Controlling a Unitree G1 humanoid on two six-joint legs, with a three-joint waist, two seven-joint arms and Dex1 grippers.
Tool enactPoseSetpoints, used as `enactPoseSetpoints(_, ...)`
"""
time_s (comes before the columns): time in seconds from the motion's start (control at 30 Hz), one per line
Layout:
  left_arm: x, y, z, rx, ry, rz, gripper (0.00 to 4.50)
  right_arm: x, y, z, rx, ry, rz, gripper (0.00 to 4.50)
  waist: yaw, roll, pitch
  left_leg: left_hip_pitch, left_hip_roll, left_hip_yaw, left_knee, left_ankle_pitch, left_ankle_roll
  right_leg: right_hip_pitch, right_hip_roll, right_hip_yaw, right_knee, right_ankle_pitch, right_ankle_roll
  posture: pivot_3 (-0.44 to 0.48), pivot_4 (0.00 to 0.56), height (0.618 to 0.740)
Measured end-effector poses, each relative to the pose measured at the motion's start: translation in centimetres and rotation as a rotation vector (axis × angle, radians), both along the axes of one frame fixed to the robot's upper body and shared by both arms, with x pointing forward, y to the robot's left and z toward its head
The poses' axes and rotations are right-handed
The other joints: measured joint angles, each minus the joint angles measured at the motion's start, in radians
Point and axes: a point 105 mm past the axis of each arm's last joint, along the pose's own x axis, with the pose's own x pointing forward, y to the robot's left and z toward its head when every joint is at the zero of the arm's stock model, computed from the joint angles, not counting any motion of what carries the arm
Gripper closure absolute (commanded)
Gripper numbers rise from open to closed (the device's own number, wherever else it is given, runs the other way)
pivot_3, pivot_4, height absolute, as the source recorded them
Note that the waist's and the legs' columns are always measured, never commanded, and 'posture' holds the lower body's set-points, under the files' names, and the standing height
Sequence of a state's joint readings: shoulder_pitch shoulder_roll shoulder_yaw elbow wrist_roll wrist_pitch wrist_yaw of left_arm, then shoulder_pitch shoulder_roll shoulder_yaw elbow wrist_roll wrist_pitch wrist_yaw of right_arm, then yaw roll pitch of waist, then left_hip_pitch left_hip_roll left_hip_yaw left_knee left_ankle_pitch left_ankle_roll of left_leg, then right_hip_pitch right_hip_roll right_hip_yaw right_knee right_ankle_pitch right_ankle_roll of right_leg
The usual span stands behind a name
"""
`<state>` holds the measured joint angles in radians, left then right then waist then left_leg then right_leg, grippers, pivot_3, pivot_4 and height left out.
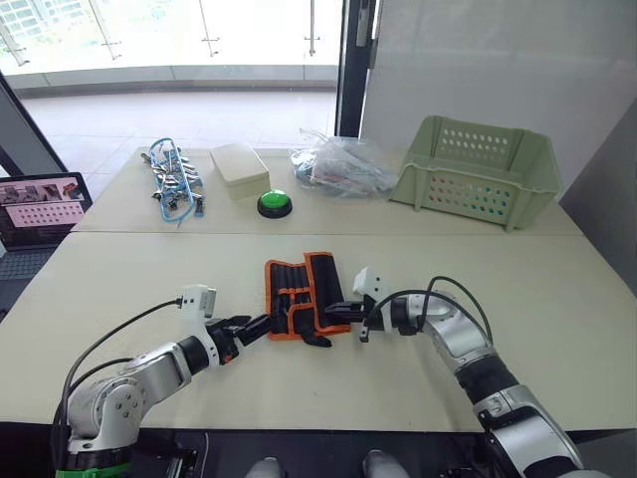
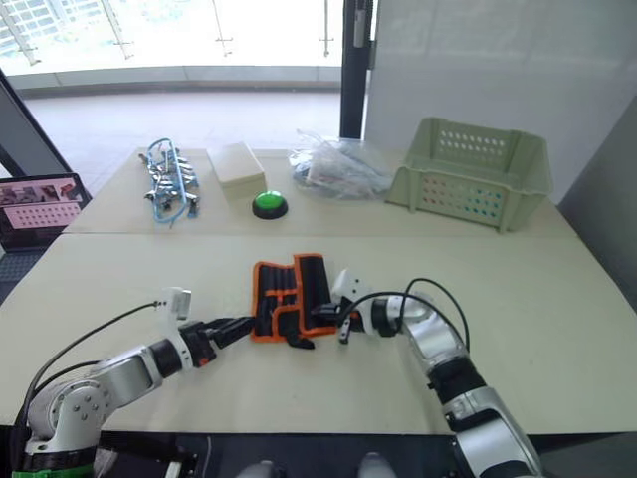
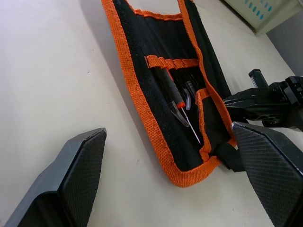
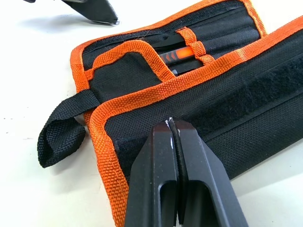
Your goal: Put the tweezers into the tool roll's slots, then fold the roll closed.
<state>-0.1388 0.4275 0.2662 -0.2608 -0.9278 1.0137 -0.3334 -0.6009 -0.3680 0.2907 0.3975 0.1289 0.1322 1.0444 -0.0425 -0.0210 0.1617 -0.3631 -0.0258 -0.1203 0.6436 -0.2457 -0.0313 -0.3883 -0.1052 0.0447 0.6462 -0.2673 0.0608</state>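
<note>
While both arms reach inward over the pale surface (image 1: 119, 289), the head views show the tool roll (image 1: 303, 292) lying near the middle of the front half, partly folded, its black panels edged in orange. The left tool (image 1: 267, 324) points at the roll's near-left corner, and the right tool (image 1: 338, 310) meets its right edge. Farther back sit a blue-and-silver tangle of clips and cables (image 1: 172, 180), a cream box (image 1: 239, 168), a green button (image 1: 274, 202), a clear plastic bag (image 1: 341, 166) and a pale green basket (image 1: 480, 169). A laptop (image 1: 38, 211) stands off the surface at the far left.

From the left wrist, the left tool's two fingers (image 3: 78, 175) stand wide apart, flanking the roll's near corner without touching it. Tweezers (image 3: 182, 105) sit in the slots (image 3: 173, 64) under an orange band, their tips pointing toward the near end. The black strap (image 3: 230, 156) pokes out at that corner, and the right tool shows just beyond it.

From the right wrist, the right tool's fingers (image 4: 156, 179) are pressed together, with no gap between them, resting against the folded outer flap. The strap loops out at the roll's end beside them.
</note>
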Motion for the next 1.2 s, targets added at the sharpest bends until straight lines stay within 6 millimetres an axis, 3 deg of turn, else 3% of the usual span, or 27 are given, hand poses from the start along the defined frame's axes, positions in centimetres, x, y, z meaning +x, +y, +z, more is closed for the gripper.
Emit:
enactPoseSetpoints(0.03, 0.2, -0.2, 0.0, -0.002, 0.007, -0.003, 0.58, 0.0, 0.0, 0.0, 0.001, 0.004, -0.006, 4.5, 0.0, 0.0, 0.0, 0.0, 0.0, 0.0, 0.0, 0.0, 0.0, 0.0, 0.0, 0.0, 0.0, 0.0, 0.0, 0.0, 0.15, 0.74)
enactPoseSetpoints(0.3, 0.4, -2.5, -1.0, -0.047, 0.066, -0.058, 3.2, -0.3, -0.2, 0.0, 0.012, 0.013, -0.038, 4.5, 0.004, 0.0, 0.0, 0.0, -0.001, 0.0, 0.0, 0.0, 0.0, 0.0, -0.001, 0.0, 0.0, 0.0, 0.0, 0.0, 0.15, 0.74)
enactPoseSetpoints(0.43, 0.5, -2.3, -1.3, -0.057, 0.077, -0.049, 4.49, -0.3, -0.3, 0.1, 0.014, 0.017, -0.054, 4.5, 0.003, 0.0, 0.0, -0.001, -0.001, 0.0, 0.0, 0.0, 0.0, 0.0, -0.001, 0.0, -0.001, 0.0, 0.0, 0.0, 0.15, 0.74)
enactPoseSetpoints(0.73, 0.6, -1.8, -1.4, -0.063, 0.075, -0.022, 4.49, -0.5, -0.6, 0.0, 0.01, 0.02, -0.062, 4.5, 0.003, 0.0, 0.0, -0.001, -0.001, 0.0, 0.0, 0.0, 0.0, 0.0, -0.001, 0.0, -0.001, 0.0, 0.0, 0.0, 0.15, 0.74)
enactPoseSetpoints(0.83, 1.6, -1.0, -1.1, -0.013, 0.06, -0.013, 4.49, -0.8, -0.4, 0.1, 0.011, 0.044, -0.056, 4.5, 0.0, -0.001, 0.0, -0.001, 0.0, 0.0, 0.0, 0.0, 0.0, -0.001, 0.0, 0.0, -0.001, 0.0, 0.0, 0.0, 0.15, 0.74)
enactPoseSetpoints(0.97, 3.5, -0.6, 0.8, 0.045, -0.007, -0.048, 4.49, -0.9, -0.1, 0.0, 0.016, 0.056, -0.054, 4.5, -0.006, -0.001, 0.0, -0.002, 0.0, 0.0, 0.0, 0.0, 0.0, -0.002, 0.001, 0.0, -0.001, 0.0, 0.0, 0.0, 0.15, 0.74)
enactPoseSetpoints(1.1, 4.7, -1.0, 1.1, 0.096, -0.027, -0.093, 4.49, -0.8, 0.5, -0.1, 0.026, 0.062, -0.059, 4.5, -0.007, -0.001, 0.0, -0.003, 0.001, 0.0, 0.0, 0.0, 0.0, -0.003, 0.001, 0.0, -0.001, 0.0, 0.0, 0.0, 0.15, 0.74)
enactPoseSetpoints(1.2, 5.4, -2.6, 2.0, 0.108, -0.07, -0.151, 4.49, -0.7, 0.9, -0.1, 0.026, 0.053, -0.072, 4.5, -0.001, -0.001, 0.0, -0.003, 0.0, 0.0, 0.0, 0.0, -0.001, -0.002, 0.001, 0.0, -0.001, 0.0, 0.0, 0.0, 0.15, 0.74)
